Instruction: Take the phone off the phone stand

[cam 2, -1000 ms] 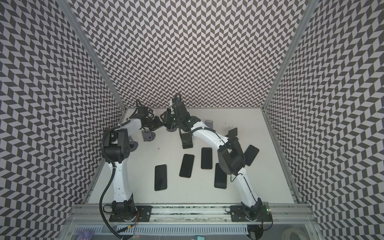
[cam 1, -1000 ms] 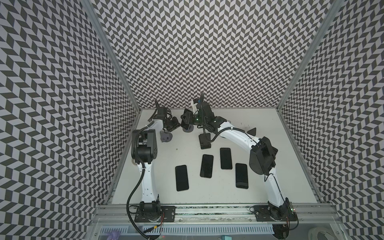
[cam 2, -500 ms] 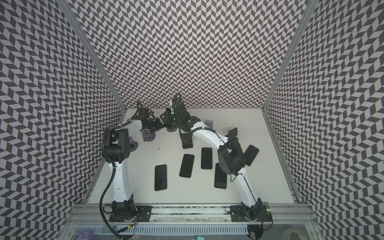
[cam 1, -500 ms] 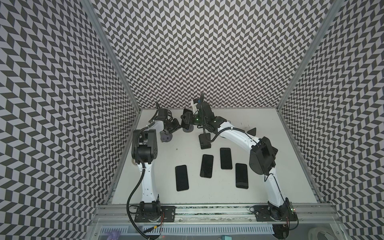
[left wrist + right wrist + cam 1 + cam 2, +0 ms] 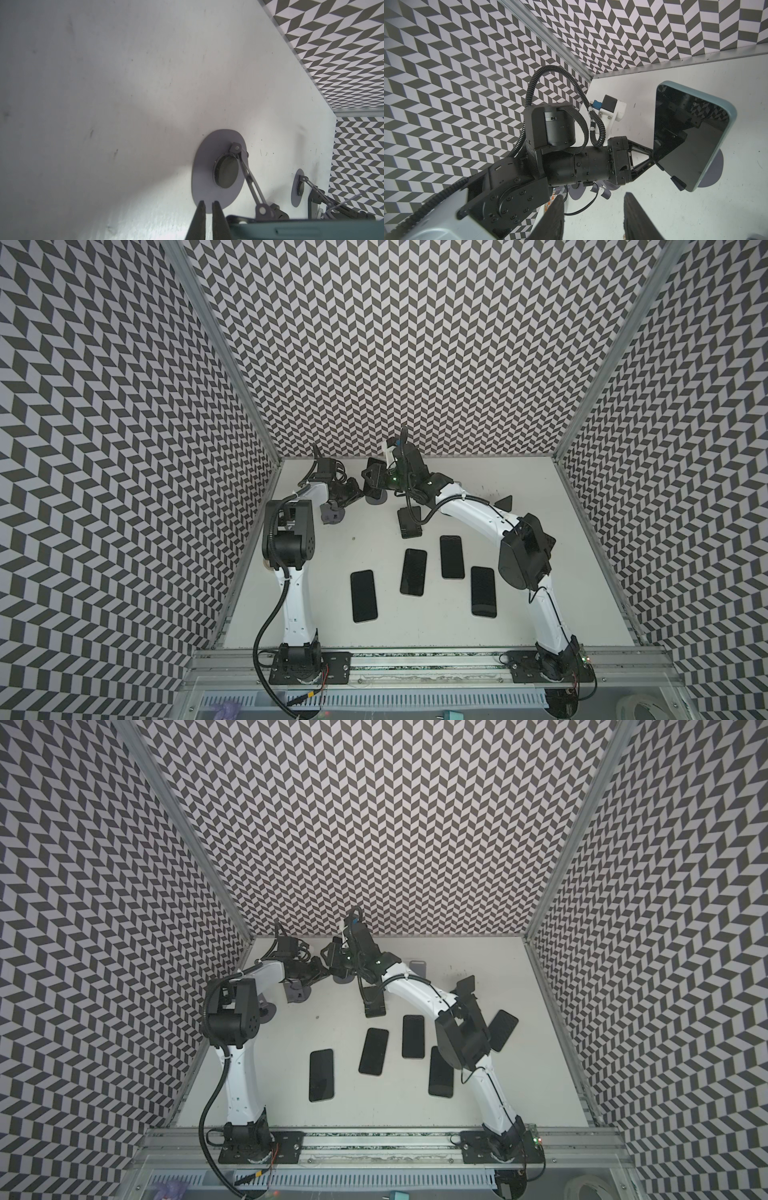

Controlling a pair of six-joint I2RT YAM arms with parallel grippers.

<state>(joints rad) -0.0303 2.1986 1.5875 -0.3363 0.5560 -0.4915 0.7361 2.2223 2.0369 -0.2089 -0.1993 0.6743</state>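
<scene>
So the biggest thing here is the box itself: three walls in grey-and-white chevron pattern (image 5: 415, 344) around one white tabletop (image 5: 478, 639). Two white-and-black robot arms are bolted along the front edge, the left arm (image 5: 297, 597) and the right arm (image 5: 473, 508). Phones, I count six. Four plain black slab phones (image 5: 364, 596) (image 5: 413, 572) (image 5: 452, 557) (image 5: 483, 591) lie flat mid-table, and a fifth black phone (image 5: 503, 1029) sits tilted by the right arm's elbow. The one that matters is a phone in a pale teal case (image 5: 691, 141), dark screen, propped up on a grey phone stand with a round base (image 5: 207, 149) at the back of the table, a bit left of centre. Two more grey round-based stands (image 5: 297, 994) (image 5: 266, 1011) sit near the left arm, plus a black oblong thing (image 5: 409, 522) beside the right forearm that I can't make out. Pose-wise, the left arm rises from its base, folds at the elbow and reaches to the back, wrist turned toward the middle. The right arm stretches in a long arc from front right to back centre. The left gripper (image 5: 208, 204) has its fingers pinched nearly together around nothing, tips right at the teal phone's edge; can't tell if it's pressing. The right gripper (image 5: 593, 197) has its fingers spread wide and empty, facing the phone's screen from just short of it.
</scene>
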